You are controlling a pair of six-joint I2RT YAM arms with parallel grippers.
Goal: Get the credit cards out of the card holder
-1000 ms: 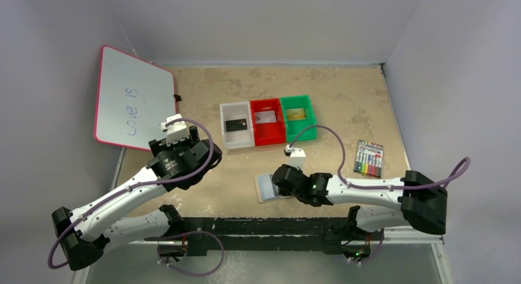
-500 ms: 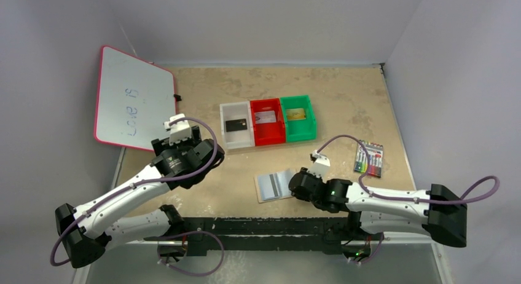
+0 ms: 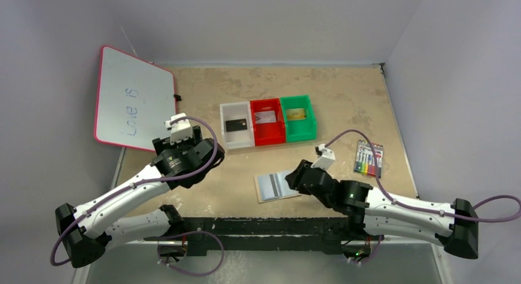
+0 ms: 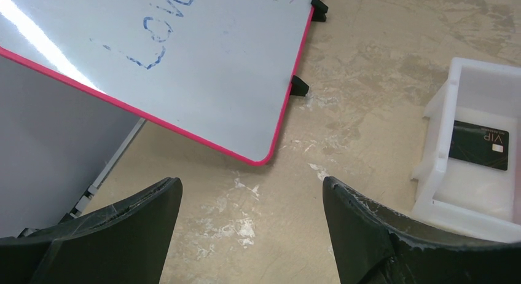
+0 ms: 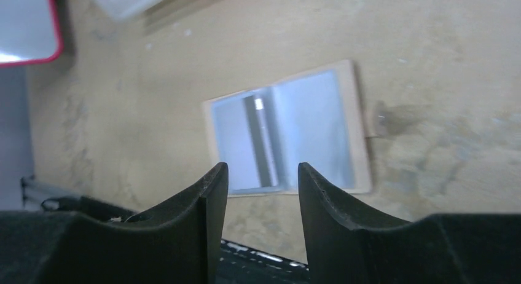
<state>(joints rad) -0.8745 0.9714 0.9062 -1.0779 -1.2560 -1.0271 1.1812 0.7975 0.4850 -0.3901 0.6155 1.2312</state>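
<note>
We see the card holder (image 3: 274, 186) open on the table (image 3: 344, 99) near the front edge, striped card (image 3: 268, 185) in its left panel. Right gripper (image 5: 261, 173) is by its right edge, fingers apart, empty. Left gripper (image 4: 252, 192) is wide apart near the whiteboard (image 4: 184, 63).

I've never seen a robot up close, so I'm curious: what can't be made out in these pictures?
- Card holder, top view: the right gripper hides part of its right edge.
- Striped card, right wrist view: blurred, so tucked in a pocket or lying loose cannot be told.
- Whiteboard, left wrist view: writing cut off by the top edge.
- Silvery card in the red bin, gold card in the green bin, top view: print too small.
</note>
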